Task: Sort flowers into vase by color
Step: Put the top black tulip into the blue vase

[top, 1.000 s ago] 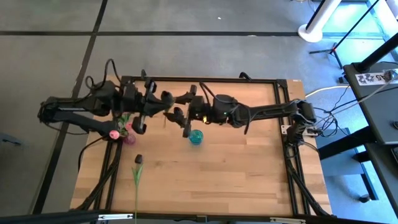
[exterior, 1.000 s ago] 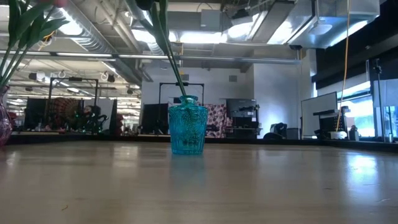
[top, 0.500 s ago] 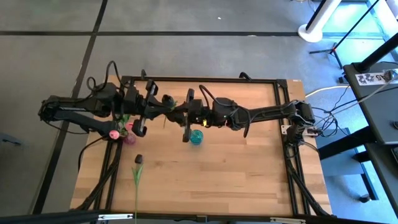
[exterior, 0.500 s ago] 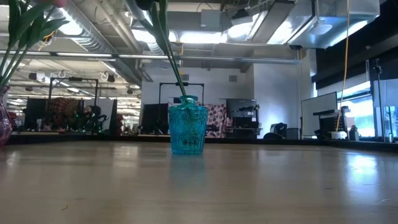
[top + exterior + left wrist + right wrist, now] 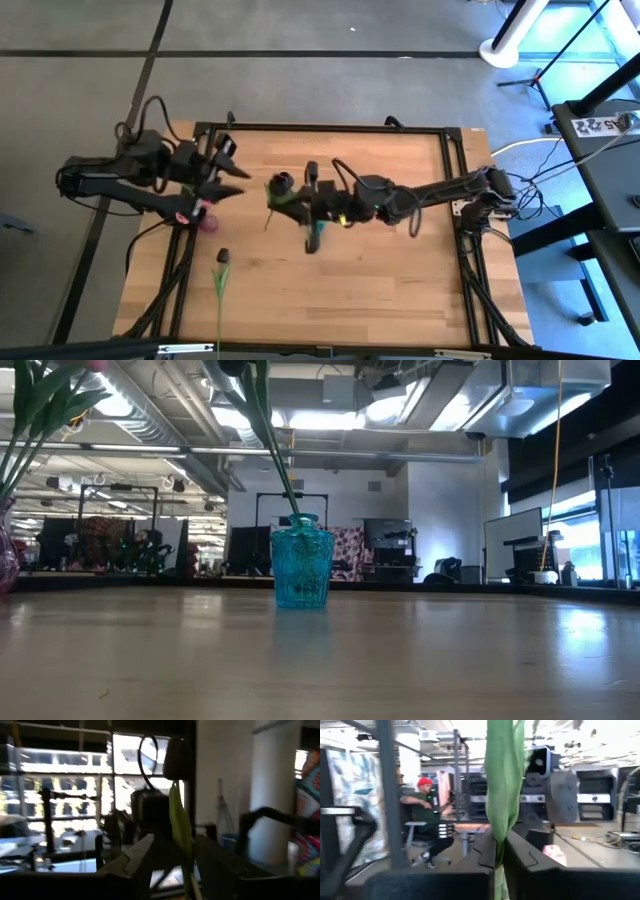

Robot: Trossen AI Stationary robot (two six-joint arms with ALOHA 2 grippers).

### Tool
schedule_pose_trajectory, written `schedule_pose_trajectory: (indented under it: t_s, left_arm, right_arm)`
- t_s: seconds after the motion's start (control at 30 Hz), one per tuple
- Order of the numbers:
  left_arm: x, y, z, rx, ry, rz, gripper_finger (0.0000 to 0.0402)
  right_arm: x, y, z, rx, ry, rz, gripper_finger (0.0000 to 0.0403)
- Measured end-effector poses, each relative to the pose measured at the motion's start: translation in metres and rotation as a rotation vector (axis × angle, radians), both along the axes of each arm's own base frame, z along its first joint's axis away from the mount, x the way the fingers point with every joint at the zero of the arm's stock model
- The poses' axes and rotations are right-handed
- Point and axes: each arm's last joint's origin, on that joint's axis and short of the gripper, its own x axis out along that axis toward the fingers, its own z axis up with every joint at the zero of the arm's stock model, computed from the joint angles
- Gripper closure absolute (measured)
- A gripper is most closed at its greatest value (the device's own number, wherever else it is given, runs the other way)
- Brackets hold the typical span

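My right gripper [image 5: 297, 203] is shut on a dark-budded flower [image 5: 281, 183] over the table's middle, just left of the teal vase [image 5: 302, 561]. The gripper covers most of that vase from above. Thin green stems [image 5: 268, 440] stand in the teal vase and lean left. My left gripper [image 5: 232, 171] is open near the far left, and the held flower [image 5: 176, 780] stands ahead of its fingers, untouched. A pink vase [image 5: 207, 220] with pink flowers [image 5: 184, 214] stands at the left. Another dark flower [image 5: 221, 258] lies flat near the front edge. My right gripper pinches the flower's green leaf and stem [image 5: 498, 837] between its two fingers, well below the bud. The fingers come level from the table's right and lie across the stem. The flower stands upright in the hold. Its lower end shows past the gripper.
The black frame rail [image 5: 320, 128] runs along the table's far edge, with cables behind both arms. Bare wood [image 5: 400, 290] lies at the near right. Beyond the table, a seated person [image 5: 427, 805] and other rigs show.
My right gripper has shut on the flower's stem. My left gripper has opened, let the flower go and drawn back toward the table's left edge. The flower has shifted slightly toward the near edge with my right gripper.
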Motion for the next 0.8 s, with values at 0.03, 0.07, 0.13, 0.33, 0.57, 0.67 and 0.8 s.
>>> schedule_pose_trajectory:
  t_s: [0.03, 0.07, 0.13, 0.33, 0.57, 0.67, 0.8]
  left_arm:
    - [-0.004, -0.001, 0.000, 0.005, 0.011, -0.021, 0.0262]
    - [-0.008, -0.002, -0.001, 0.009, 0.025, -0.039, 0.0261]
    - [-0.014, -0.004, -0.003, 0.014, 0.051, -0.071, 0.0260]
    - [-0.016, -0.011, -0.015, 0.033, 0.174, -0.124, 0.0269]
    - [-0.007, -0.022, -0.026, 0.082, 0.266, -0.181, 0.0276]
    - [-0.003, -0.026, -0.030, 0.091, 0.295, -0.178, 0.0276]
    - [0.002, -0.029, -0.032, 0.093, 0.314, -0.123, 0.0276]
  right_arm:
    - [-0.004, 0.005, 0.003, -0.004, 0.008, 0.013, 0.0388]
    - [-0.008, 0.011, 0.005, -0.010, 0.020, 0.027, 0.0390]
    - [-0.014, 0.024, 0.006, -0.037, 0.047, 0.054, 0.0395]
    - [-0.032, 0.050, 0.001, -0.064, 0.199, -0.009, 0.0392]
    - [-0.060, 0.039, -0.035, 0.003, 0.232, -0.194, 0.0396]
    - [-0.075, 0.026, -0.053, 0.037, 0.206, -0.254, 0.0395]
    - [-0.083, 0.007, -0.072, 0.033, 0.228, -0.312, 0.0398]
